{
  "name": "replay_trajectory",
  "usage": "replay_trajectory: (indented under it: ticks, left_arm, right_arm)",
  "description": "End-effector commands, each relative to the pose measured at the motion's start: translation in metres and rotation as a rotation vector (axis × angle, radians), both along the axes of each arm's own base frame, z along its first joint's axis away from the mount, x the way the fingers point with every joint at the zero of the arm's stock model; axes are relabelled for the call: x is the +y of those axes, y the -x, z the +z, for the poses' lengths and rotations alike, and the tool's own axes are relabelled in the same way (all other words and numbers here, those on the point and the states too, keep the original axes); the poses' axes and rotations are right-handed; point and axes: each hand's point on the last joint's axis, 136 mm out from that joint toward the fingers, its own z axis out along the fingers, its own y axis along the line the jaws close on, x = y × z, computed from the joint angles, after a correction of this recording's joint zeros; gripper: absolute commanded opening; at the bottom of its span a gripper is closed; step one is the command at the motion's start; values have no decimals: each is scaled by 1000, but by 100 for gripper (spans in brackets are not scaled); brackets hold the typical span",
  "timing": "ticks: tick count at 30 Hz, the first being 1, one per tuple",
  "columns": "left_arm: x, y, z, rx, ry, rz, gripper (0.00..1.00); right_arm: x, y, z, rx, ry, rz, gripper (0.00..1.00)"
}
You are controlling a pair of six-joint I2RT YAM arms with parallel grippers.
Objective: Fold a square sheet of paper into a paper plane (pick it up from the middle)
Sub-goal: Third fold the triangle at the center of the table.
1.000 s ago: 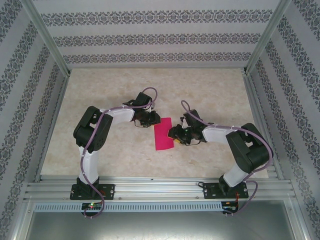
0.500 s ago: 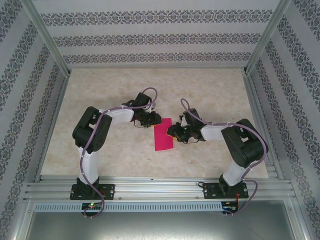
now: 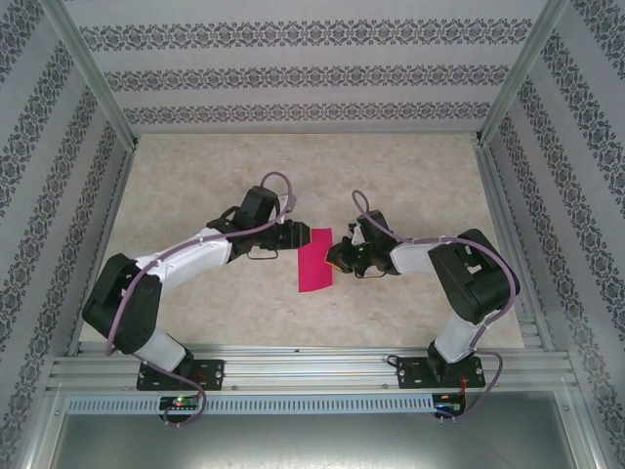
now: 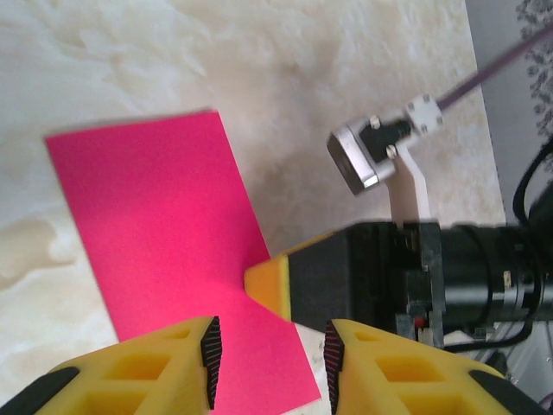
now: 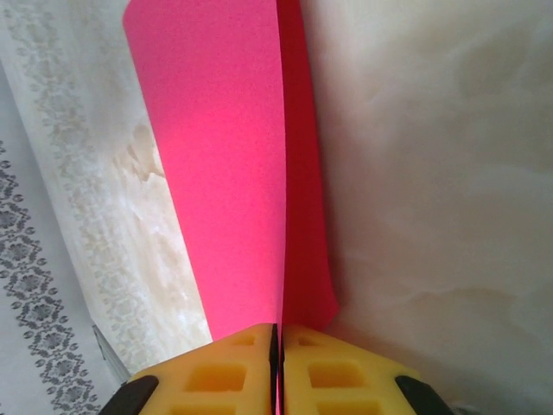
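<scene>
One long edge of the square sheet of paper (image 3: 315, 260) sits pinched in the right end effector (image 5: 278, 335); left end effector (image 4: 270, 346) hovers part-open opposite.

paper (image 3: 315, 262) on table (image 3: 195, 186), between left claw (image 3: 296, 237) and right claw (image 3: 338, 258)
</scene>
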Motion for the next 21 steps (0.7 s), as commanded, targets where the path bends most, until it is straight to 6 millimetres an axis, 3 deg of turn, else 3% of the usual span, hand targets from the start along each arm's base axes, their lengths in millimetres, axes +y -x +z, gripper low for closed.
replay_trajectory:
  ticks: [1, 3, 9, 15, 21]
  left_arm:
    - [-10, 13, 10, -124, -50, -49, 40]
    - [-9, 21, 12, -174, -93, -43, 39]
    - [-6, 42, 18, -282, -99, -52, 40]
    - [-11, 62, 0, -368, -278, -149, 42]
    - [-34, 92, -22, -534, -424, -358, 44]
  right_arm:
    - [4, 2, -2, 5, -37, 9, 11]
    - [4, 2, -3, 8, -38, 11, 6]
    - [7, 3, -8, 33, -65, 5, 5]
    - [9, 1, -5, 44, -76, -6, 5]
    - [7, 3, -3, 55, -74, -15, 5]
